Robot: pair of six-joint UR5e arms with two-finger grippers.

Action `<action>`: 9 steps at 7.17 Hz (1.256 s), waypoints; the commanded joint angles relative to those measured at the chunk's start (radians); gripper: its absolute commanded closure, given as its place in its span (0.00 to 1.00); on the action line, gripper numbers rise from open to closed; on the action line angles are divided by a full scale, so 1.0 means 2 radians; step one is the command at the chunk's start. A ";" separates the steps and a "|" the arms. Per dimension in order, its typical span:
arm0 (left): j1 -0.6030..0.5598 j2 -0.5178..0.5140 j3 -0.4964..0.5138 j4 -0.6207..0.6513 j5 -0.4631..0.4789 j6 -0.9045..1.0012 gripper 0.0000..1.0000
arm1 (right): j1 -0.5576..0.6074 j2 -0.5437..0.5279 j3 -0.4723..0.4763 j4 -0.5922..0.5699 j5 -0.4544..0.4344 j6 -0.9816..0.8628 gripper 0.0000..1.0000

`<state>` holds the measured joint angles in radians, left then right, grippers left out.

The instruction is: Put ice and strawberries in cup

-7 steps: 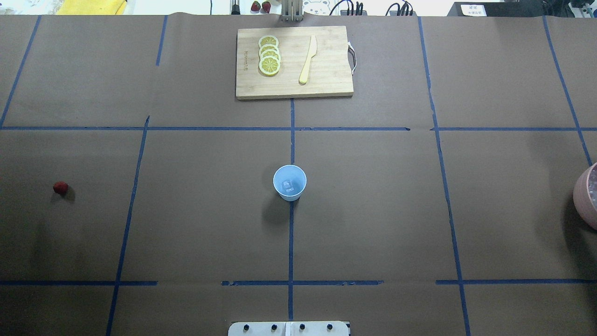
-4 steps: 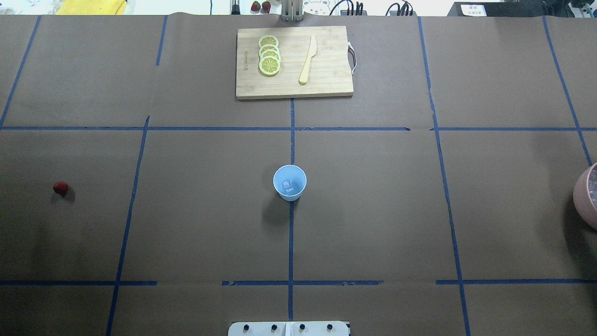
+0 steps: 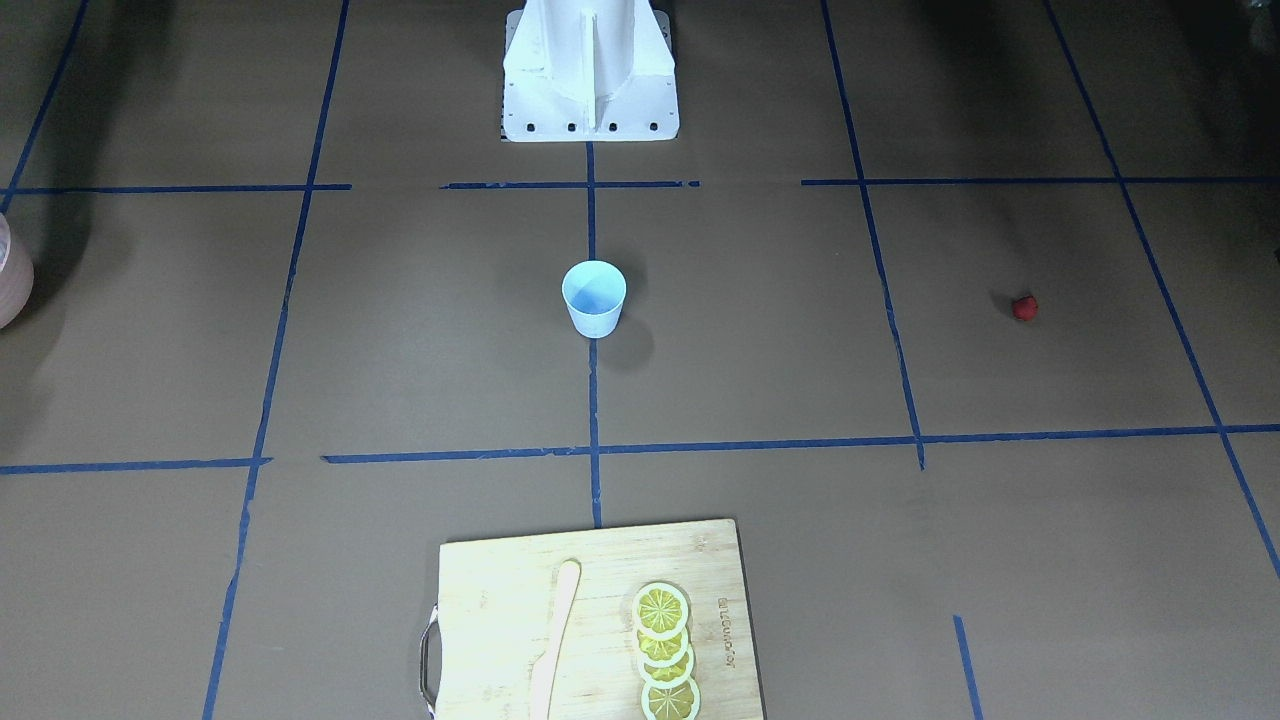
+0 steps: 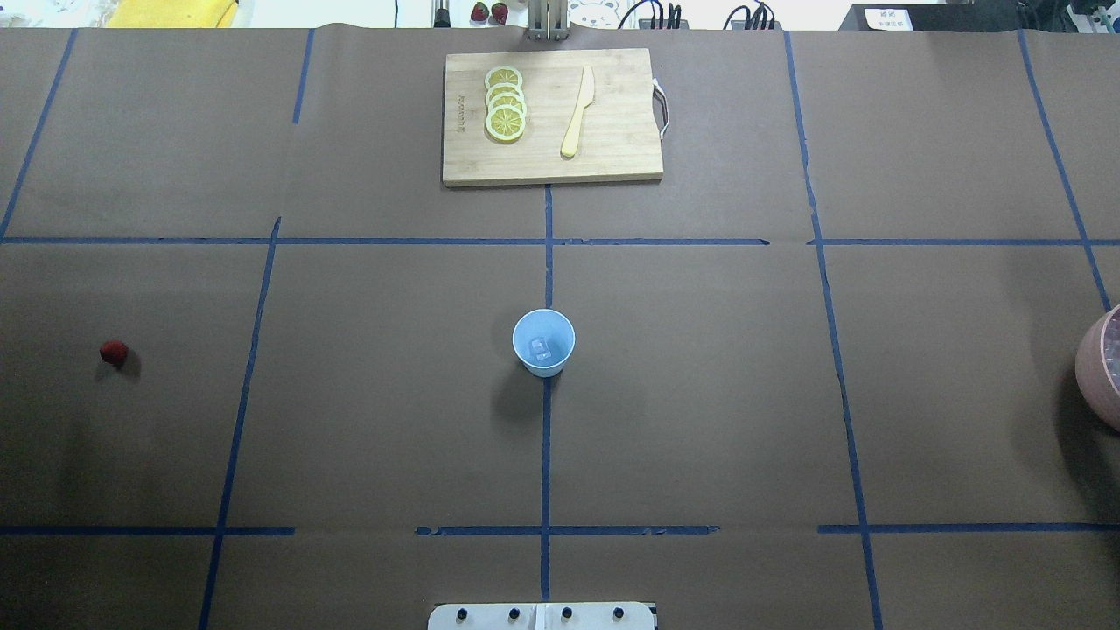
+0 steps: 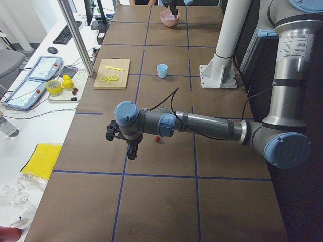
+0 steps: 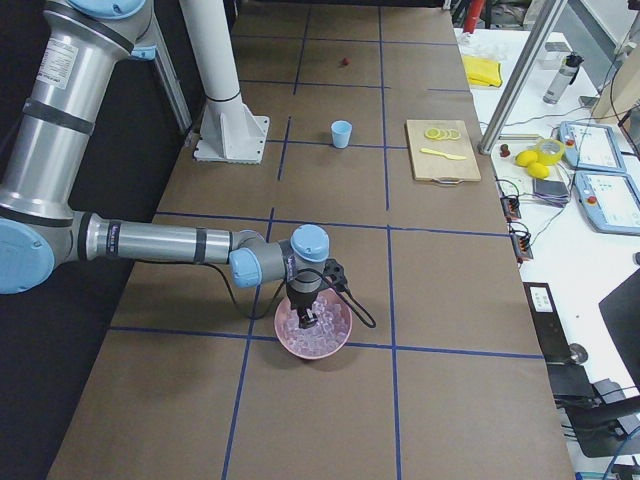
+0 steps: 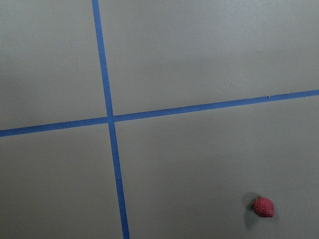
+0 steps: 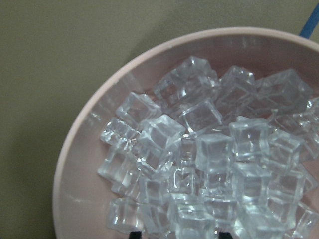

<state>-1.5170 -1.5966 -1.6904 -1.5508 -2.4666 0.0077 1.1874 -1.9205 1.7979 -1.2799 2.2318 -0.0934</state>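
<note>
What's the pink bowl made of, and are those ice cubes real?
Pink bowl: looks like smooth plastic, softly shiny along its wall. Ice cubes: clear, glossy, sharp-edged and all alike; maybe acrylic, though real ice is possible.

The cup [image 4: 543, 341], small, pale light-blue, tapered and without a handle, stands upright with its mouth open at the middle of the table [image 4: 394, 420], on the central blue tape line [image 4: 546, 455]. At its bottom lies a clear ice cube [image 4: 542, 350], much smaller than the mouth. More ice [image 8: 209, 164], translucent bluish-white cubes, is heaped loosely in a pink bowl [image 8: 79, 209] at the table's right end, well apart from the cup. The strawberry [image 4: 113, 352], tiny, round and red, lies alone on the table far to the cup's left.
</note>
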 commanded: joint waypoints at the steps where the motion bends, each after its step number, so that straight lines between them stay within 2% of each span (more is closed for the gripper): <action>1: 0.000 0.001 0.000 0.000 0.000 0.000 0.00 | -0.001 0.005 0.000 0.000 0.000 0.001 0.39; 7: 0.000 0.001 -0.002 0.000 0.000 0.000 0.00 | -0.001 0.005 -0.006 0.001 -0.001 0.001 0.42; 8: 0.000 0.001 -0.002 0.000 -0.001 0.000 0.00 | -0.001 0.005 -0.006 0.001 -0.001 0.001 0.47; 9: 0.000 0.001 -0.002 0.000 0.000 0.000 0.00 | -0.001 0.006 -0.005 0.001 -0.001 0.001 0.63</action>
<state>-1.5171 -1.5954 -1.6950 -1.5508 -2.4673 0.0077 1.1858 -1.9094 1.7866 -1.2781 2.2289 -0.0920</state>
